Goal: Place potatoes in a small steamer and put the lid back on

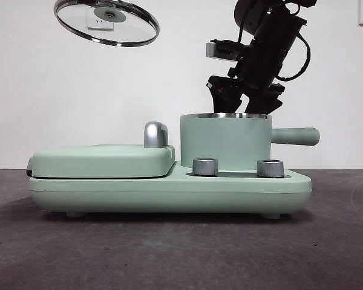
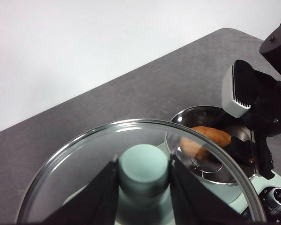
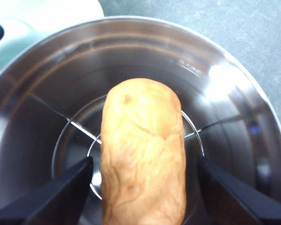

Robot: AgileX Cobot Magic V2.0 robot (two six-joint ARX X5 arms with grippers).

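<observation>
The orange-brown potato [image 3: 143, 150] lies inside the steel-lined steamer [image 3: 215, 61], on the wire rack at its bottom. My right gripper [image 3: 145, 187] is open, with a jaw on each side of the potato and a small gap to it. In the front view the right gripper [image 1: 242, 96] reaches down past the rim into the mint-green steamer [image 1: 225, 142]. My left gripper [image 2: 143, 187] is shut on the mint-green knob [image 2: 143, 168] of the glass lid [image 2: 84, 154]. It holds the lid [image 1: 106, 23] tilted, high at the upper left. The left wrist view shows the potato [image 2: 208, 138] too.
The steamer sits on a mint-green base [image 1: 169, 190] with two steel dials [image 1: 206, 167] [image 1: 270, 168]. Its stubby handle [image 1: 296, 136] points right. A flat closed griddle [image 1: 103, 160] with a chrome handle [image 1: 155, 134] fills the base's left half.
</observation>
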